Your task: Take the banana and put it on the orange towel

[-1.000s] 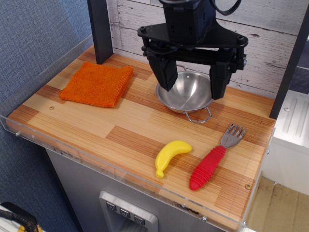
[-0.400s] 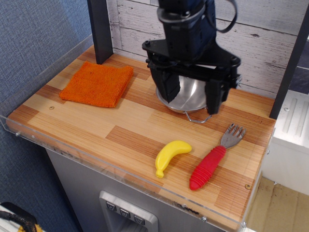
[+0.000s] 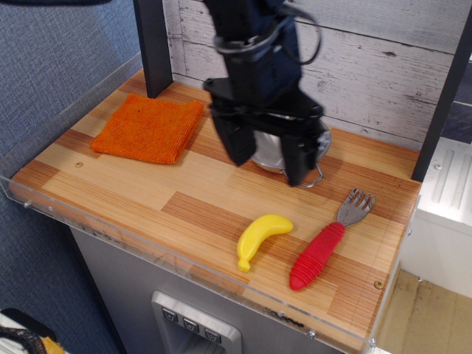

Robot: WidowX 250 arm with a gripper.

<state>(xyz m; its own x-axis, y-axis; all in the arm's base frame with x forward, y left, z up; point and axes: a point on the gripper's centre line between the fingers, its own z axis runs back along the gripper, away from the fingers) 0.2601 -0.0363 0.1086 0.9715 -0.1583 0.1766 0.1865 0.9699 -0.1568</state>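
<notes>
Your gripper (image 3: 267, 171) has swung toward the near left over the last second. A second ago it hung above the steel bowl (image 3: 317, 147) at the far middle of the table (image 3: 133, 195); now its two dark fingers (image 3: 237, 144) stand lower and nearer the front, and most of the bowl is hidden behind them. The jaws are spread wide apart with nothing between them.

The banana (image 3: 261, 235), small and bright yellow, has not moved. It lies on the bare wood near the front edge, curved, one end pointing far right and the other near left. It sits just in front of and below the gripper, still clear of both fingers. Just to its right lies the red-handled fork (image 3: 322, 248), close to the banana but not touching it.

The orange towel (image 3: 150, 127) is a folded square at the far left, flat and with nothing on it, well apart from the banana.

This looks like the approach to the pickup: the banana is not yet grasped, and the carry has not begun. The next move would likely call for dropping the open fingers over the banana's middle. Watch the fork, since a finger landing on the right could nudge it.
</notes>
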